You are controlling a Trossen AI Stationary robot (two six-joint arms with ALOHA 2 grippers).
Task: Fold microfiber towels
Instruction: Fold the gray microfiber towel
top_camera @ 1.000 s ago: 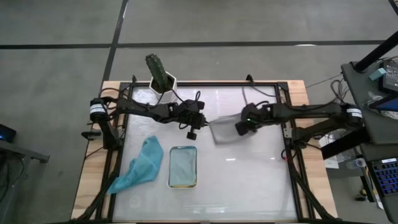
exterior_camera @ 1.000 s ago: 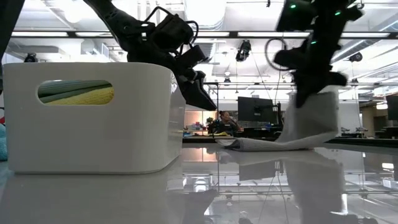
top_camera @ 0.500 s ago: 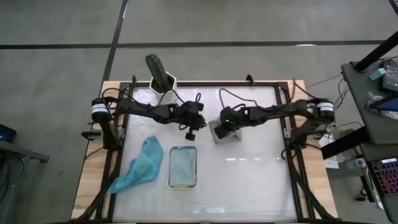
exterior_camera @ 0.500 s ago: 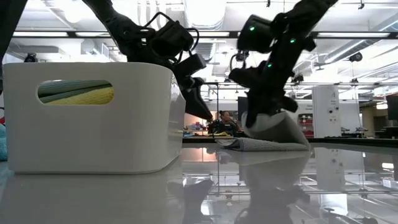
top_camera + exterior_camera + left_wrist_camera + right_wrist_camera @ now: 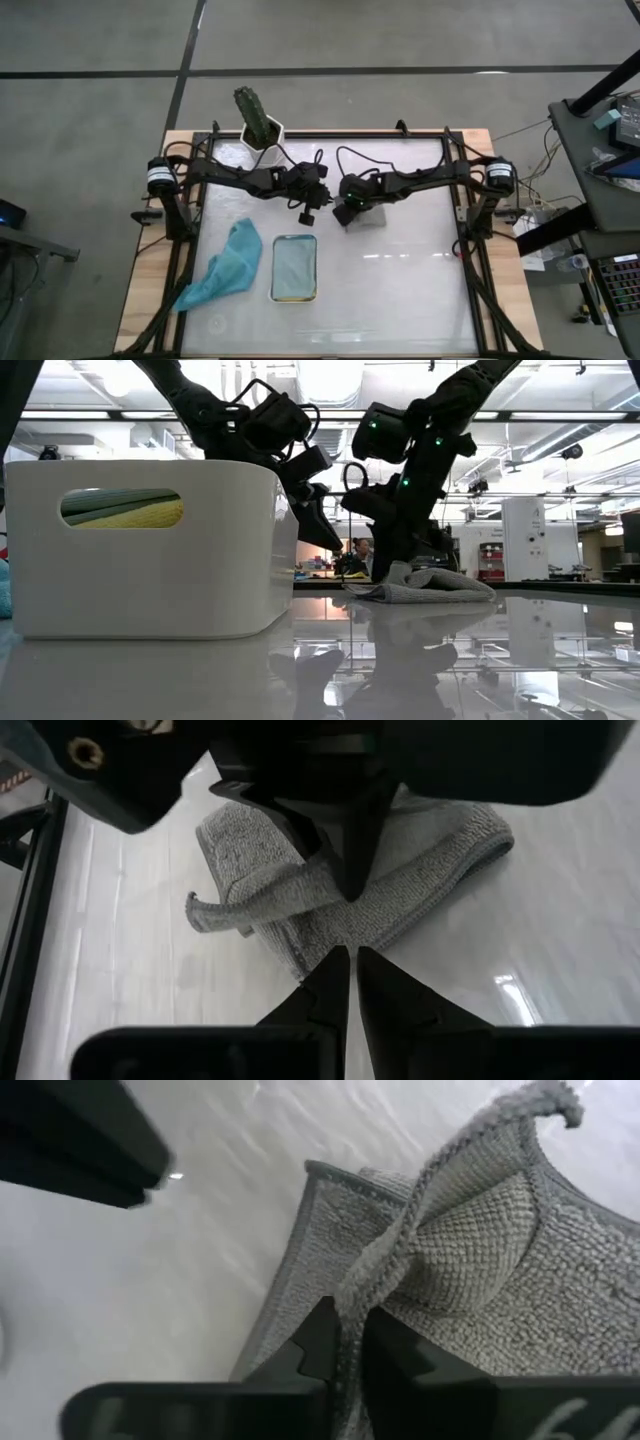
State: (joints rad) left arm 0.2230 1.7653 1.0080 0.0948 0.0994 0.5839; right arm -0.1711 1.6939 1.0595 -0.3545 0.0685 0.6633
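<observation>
Glossy white tabletop (image 5: 400, 290) fills a wooden frame, with grey floor around it and an office hall with screens behind in the low view. Two dark arms meet near the table's middle.

Towels counted: one grey towel (image 5: 368, 218) folded flat near the centre, one teal towel (image 5: 225, 268) crumpled toward the left edge, and inside the single white tray (image 5: 150, 550) a pale green towel (image 5: 115, 500) lying on a yellow towel (image 5: 135, 516), both seen through the handle slot. From above, a pale cloth covers the tray's opening; its exact colour is hard to call. One potted plant (image 5: 257, 120) stands at the table's far edge.

The right gripper (image 5: 346, 212) is down at the grey towel's left end. Its wrist view shows a raised fold (image 5: 440, 1200) of the grey weave running down into the narrow gap between the two fingers (image 5: 318, 1342), which stand nearly together, pinching that fold. The rest of the towel lies doubled on the glass beneath.

The left gripper (image 5: 310, 212) hovers just beside it, off the towel's left edge, fingers (image 5: 325, 990) pressed together with nothing between them; their tips point at the towel's near border, close to it, though contact cannot be told.
</observation>
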